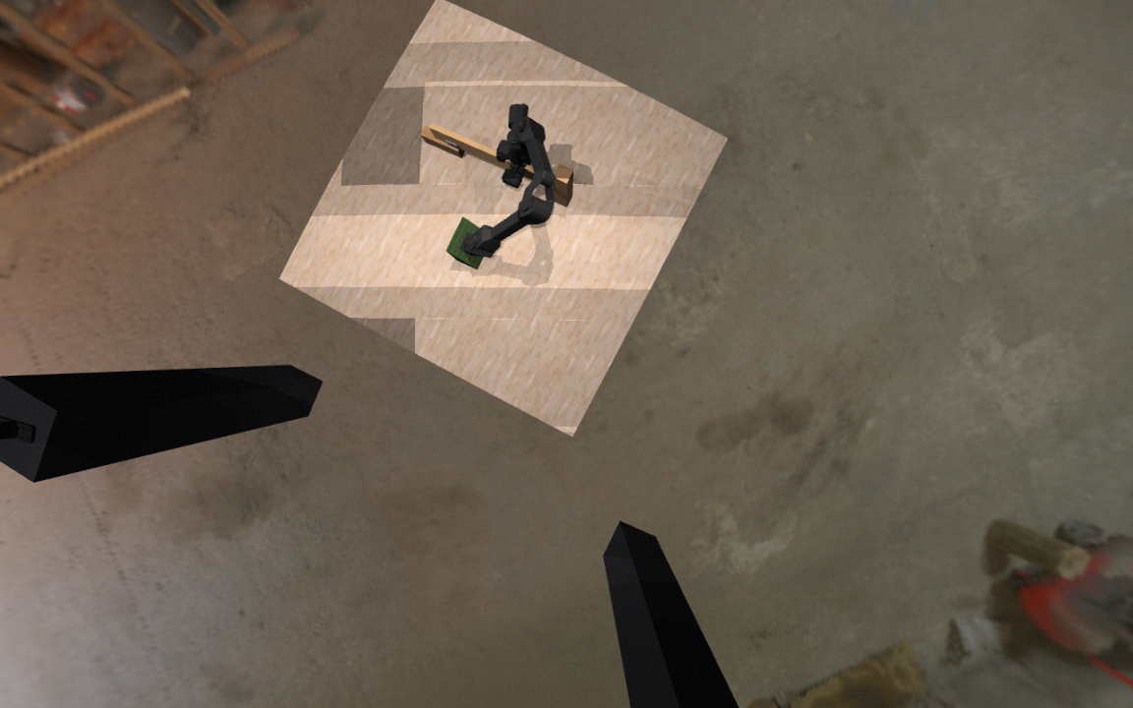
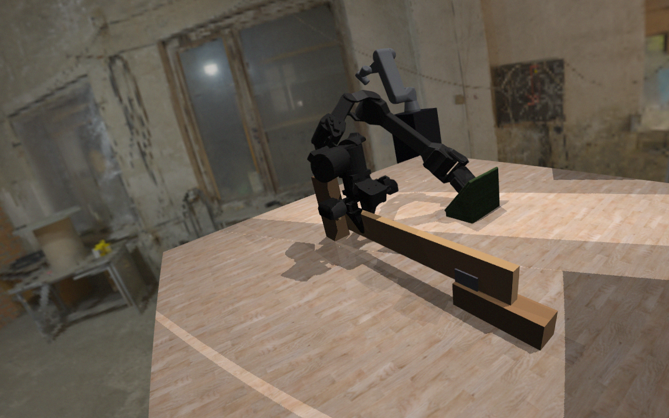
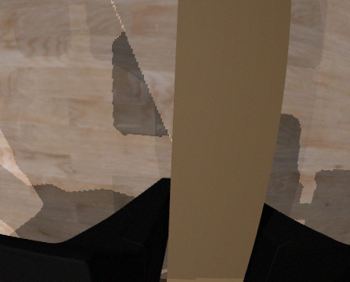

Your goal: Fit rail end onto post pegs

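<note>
The long wooden rail [image 1: 474, 145] [image 2: 420, 247] [image 3: 229, 117] has its far end in the dark bracket [image 2: 466, 279] on the low footboard block [image 2: 503, 318]. My gripper [image 2: 358, 223] [image 3: 193, 189] is shut on the rail near its near end, one finger on each side. That end is raised off the table and the rail looks about level. The upright post [image 1: 564, 185] [image 2: 325, 191] stands just beyond it, partly behind my gripper. The pegs, the holes and any gap between rail end and post are hidden.
The arm's green wedge-shaped base [image 1: 465, 242] [image 2: 477, 197] stands on the table [image 1: 553, 352] [image 2: 274, 353] to one side of the rail. Away from the table, black pedestals [image 1: 183, 404] stand, and a grey arm [image 2: 389, 78] stands on a pedestal behind.
</note>
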{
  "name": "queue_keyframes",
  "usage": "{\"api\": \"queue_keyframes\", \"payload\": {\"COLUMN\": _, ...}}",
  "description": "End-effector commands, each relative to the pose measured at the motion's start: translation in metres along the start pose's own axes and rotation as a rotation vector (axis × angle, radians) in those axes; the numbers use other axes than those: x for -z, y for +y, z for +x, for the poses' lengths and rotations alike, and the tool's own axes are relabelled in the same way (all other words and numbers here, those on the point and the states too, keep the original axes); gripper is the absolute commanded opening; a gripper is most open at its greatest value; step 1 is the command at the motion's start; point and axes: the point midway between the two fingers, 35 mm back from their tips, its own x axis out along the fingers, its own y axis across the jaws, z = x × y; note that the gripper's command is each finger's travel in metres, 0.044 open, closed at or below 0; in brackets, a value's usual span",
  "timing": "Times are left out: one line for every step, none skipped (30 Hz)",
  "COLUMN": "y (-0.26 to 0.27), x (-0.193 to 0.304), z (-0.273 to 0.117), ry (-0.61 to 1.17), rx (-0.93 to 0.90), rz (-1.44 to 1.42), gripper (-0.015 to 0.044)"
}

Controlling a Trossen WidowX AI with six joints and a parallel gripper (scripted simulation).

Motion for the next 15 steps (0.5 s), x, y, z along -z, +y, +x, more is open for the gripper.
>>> {"api": "queue_keyframes", "payload": {"y": 0.0003, "x": -0.0009, "z": 0.0010, "ry": -0.005, "rx": 0.001, "rz": -0.001, "gripper": 0.0000}}
{"api": "queue_keyframes", "payload": {"y": 0.0004, "x": -0.0009, "z": 0.0009, "ry": -0.005, "rx": 0.001, "rz": -0.001, "gripper": 0.0000}}
{"api": "queue_keyframes", "payload": {"y": 0.0005, "x": -0.0009, "z": 0.0007, "ry": -0.005, "rx": 0.001, "rz": -0.001, "gripper": 0.0000}}
{"api": "queue_keyframes", "payload": {"y": 0.0005, "x": -0.0009, "z": 0.0005, "ry": -0.006, "rx": 0.001, "rz": -0.001, "gripper": 0.0000}}
{"api": "queue_keyframes", "payload": {"y": 0.0006, "x": -0.0009, "z": 0.0003, "ry": -0.006, "rx": 0.001, "rz": -0.001, "gripper": 0.0000}}
{"api": "queue_keyframes", "payload": {"y": 0.0006, "x": -0.0009, "z": 0.0000, "ry": -0.006, "rx": 0.001, "rz": -0.001, "gripper": 0.0000}}
{"api": "queue_keyframes", "payload": {"y": 0.0007, "x": -0.0009, "z": -0.0002, "ry": -0.006, "rx": 0.001, "rz": -0.001, "gripper": 0.0000}}
{"api": "queue_keyframes", "payload": {"y": 0.0008, "x": -0.0009, "z": -0.0004, "ry": -0.006, "rx": 0.001, "rz": -0.001, "gripper": 0.0000}}
{"api": "queue_keyframes", "payload": {"y": 0.0008, "x": -0.0009, "z": -0.0007, "ry": -0.006, "rx": 0.001, "rz": -0.001, "gripper": 0.0000}}
{"api": "queue_keyframes", "payload": {"y": 0.0009, "x": -0.0009, "z": -0.0009, "ry": -0.006, "rx": 0.001, "rz": -0.001, "gripper": 0.0000}}
{"api": "queue_keyframes", "payload": {"y": 0.0009, "x": -0.0009, "z": -0.0012, "ry": -0.006, "rx": 0.001, "rz": -0.001, "gripper": 0.0000}}
{"api": "queue_keyframes", "payload": {"y": 0.0010, "x": -0.0009, "z": -0.0014, "ry": -0.006, "rx": 0.001, "rz": -0.001, "gripper": 0.0000}}
{"api": "queue_keyframes", "payload": {"y": 0.0010, "x": -0.0009, "z": -0.0017, "ry": -0.006, "rx": 0.001, "rz": -0.001, "gripper": 0.0000}}
{"api": "queue_keyframes", "payload": {"y": 0.0011, "x": -0.0009, "z": -0.0019, "ry": -0.006, "rx": 0.001, "rz": -0.001, "gripper": 0.0000}}
{"api": "queue_keyframes", "payload": {"y": 0.0011, "x": -0.0009, "z": -0.0022, "ry": -0.006, "rx": 0.001, "rz": -0.001, "gripper": 0.0000}}
